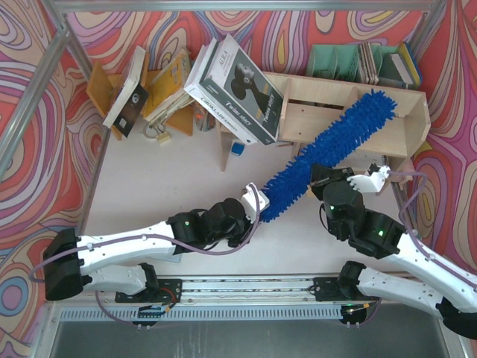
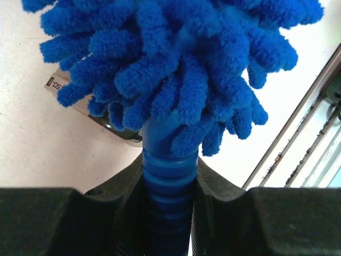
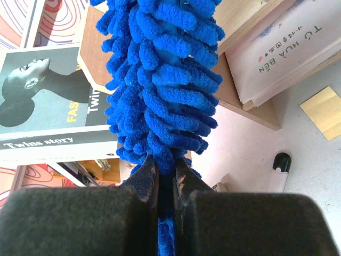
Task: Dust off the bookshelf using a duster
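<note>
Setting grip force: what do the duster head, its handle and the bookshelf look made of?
The duster head looks like matte microfibre: fat fuzzy strands. The handle seems hard plastic, ribbed, slightly shiny. The bookshelf is pale bare wood, possibly plywood.

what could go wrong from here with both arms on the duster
1. The left claw grips the duster by its handle, and the right claw pinches only its fluff. If the arms move out of step, they may bend it or pull it loose.
2. The tilted books lean at the left end of the bookshelf; a sweep there may topple them.
</note>
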You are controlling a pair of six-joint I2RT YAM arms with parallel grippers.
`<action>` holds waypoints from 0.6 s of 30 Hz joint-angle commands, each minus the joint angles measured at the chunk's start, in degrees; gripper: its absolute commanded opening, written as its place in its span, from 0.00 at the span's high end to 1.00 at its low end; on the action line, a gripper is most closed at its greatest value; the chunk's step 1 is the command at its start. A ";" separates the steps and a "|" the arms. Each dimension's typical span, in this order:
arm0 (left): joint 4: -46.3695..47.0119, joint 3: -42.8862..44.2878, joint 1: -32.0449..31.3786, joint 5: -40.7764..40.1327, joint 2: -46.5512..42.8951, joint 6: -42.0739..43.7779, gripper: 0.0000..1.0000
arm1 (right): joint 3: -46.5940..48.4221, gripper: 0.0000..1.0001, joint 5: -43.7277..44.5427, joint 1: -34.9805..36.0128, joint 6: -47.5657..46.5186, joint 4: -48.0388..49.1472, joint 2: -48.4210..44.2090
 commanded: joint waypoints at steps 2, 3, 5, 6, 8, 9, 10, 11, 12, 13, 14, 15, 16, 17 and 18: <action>-0.45 2.89 0.30 -5.22 0.66 -3.13 0.95 | 2.20 1.00 2.53 0.29 -0.35 2.03 0.06; -0.41 3.11 0.06 -5.49 0.66 -3.15 0.96 | 2.20 1.00 2.54 0.33 -0.20 2.03 0.06; -0.36 3.38 -0.41 -6.22 0.36 -3.09 1.00 | 2.25 1.00 2.77 0.34 0.27 1.50 0.13; -0.36 3.53 -0.63 -6.48 0.10 -3.05 1.00 | 2.34 1.00 2.95 0.34 0.53 1.22 0.14; -0.26 3.66 -0.99 -7.11 -0.44 -2.91 1.00 | 2.58 1.00 3.21 0.34 0.90 0.53 -0.02; -0.44 3.87 -1.11 -7.22 -0.72 -2.77 1.00 | 2.74 1.00 3.36 0.30 1.11 0.16 0.00; -0.49 4.05 -1.30 -7.29 -1.02 -2.68 1.00 | 2.92 0.94 3.42 0.31 1.59 -0.31 -0.10; -0.53 4.14 -1.40 -7.49 -1.30 -2.66 1.00 | 3.20 0.87 3.61 0.29 2.05 -0.89 -0.10; -0.61 4.30 -1.54 -7.73 -1.58 -2.61 1.00 | 3.43 0.81 3.74 0.29 2.14 -1.39 -0.12; -0.67 4.42 -1.56 -7.89 -1.86 -2.53 1.00 | 3.82 0.72 3.91 0.33 2.12 -1.79 -0.21; -0.77 4.56 -1.64 -8.18 -2.21 -2.48 1.00 | 4.19 0.63 4.09 0.34 2.01 -2.28 -0.28; -0.94 4.71 -1.65 -8.68 -2.50 -2.48 1.00 | 4.48 0.56 4.20 0.32 1.52 -2.45 -0.29; -1.16 4.87 -1.72 -9.25 -2.74 -2.51 1.00 | 4.82 0.48 4.31 0.34 0.68 -2.44 -0.39; -1.46 5.15 -1.74 -9.92 -3.10 -2.51 1.00 | 5.31 0.42 4.30 0.30 -0.97 -2.22 -0.50; -1.76 5.33 -1.74 -10.32 -3.26 -2.56 1.00 | 5.74 0.36 4.23 0.28 -2.35 -2.09 -0.55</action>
